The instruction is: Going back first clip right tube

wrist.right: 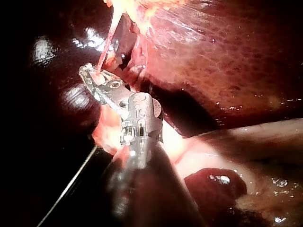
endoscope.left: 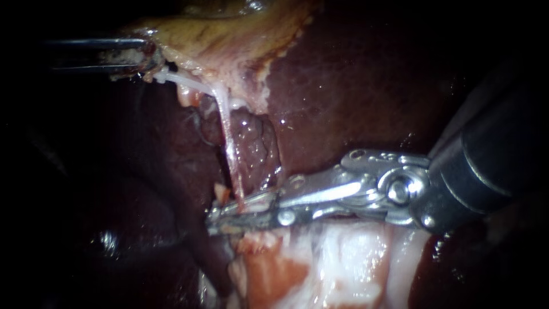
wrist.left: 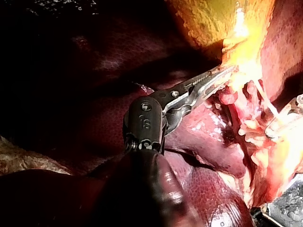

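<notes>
Lower tube (endoscope.left: 230, 150) end behind right instrument (endoscope.left: 211, 222)

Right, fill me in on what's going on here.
The left instrument has its pincer shut on the edge of the gallbladder. This pulls a thin pale tube taut across the liver. The right instrument has its pincer at the lower end of that tube. Its jaws are open, with the tube lying between them.
</notes>
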`<state>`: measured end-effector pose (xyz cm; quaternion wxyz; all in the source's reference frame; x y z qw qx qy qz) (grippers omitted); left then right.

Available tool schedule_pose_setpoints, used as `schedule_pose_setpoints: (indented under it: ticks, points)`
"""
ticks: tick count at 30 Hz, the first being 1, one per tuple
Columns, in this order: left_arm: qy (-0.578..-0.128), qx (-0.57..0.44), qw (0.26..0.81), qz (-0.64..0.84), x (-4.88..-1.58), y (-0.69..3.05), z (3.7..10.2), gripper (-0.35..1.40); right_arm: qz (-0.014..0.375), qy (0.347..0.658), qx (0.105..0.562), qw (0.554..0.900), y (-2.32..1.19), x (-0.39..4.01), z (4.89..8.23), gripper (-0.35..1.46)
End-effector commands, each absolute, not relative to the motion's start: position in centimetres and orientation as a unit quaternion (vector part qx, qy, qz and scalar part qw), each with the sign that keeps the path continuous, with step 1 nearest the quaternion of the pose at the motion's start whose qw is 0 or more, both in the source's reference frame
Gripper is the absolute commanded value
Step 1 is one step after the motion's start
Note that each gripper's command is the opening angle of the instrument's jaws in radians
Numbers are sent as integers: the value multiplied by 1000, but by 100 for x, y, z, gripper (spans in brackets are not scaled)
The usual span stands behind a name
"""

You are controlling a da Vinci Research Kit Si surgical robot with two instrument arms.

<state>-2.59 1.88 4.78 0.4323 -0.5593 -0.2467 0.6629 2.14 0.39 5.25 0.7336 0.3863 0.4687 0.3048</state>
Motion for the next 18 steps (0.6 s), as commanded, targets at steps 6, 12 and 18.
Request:
schedule_pose_setpoints:
  ticks: [6, 12, 18]
  points:
    - [-247, -559, 432, 663, -259, 188, 478, -35, 289, 462, 409, 732, 37, 216, 528, -1]
    - [-247, -559, 432, 663, -260, 188, 479, -35, 280, 474, 401, 733, 35, 229, 533, 43]
    - [-247, -559, 432, 663, -260, 188, 479, -35, 268, 480, 392, 738, 32, 232, 542, 48]
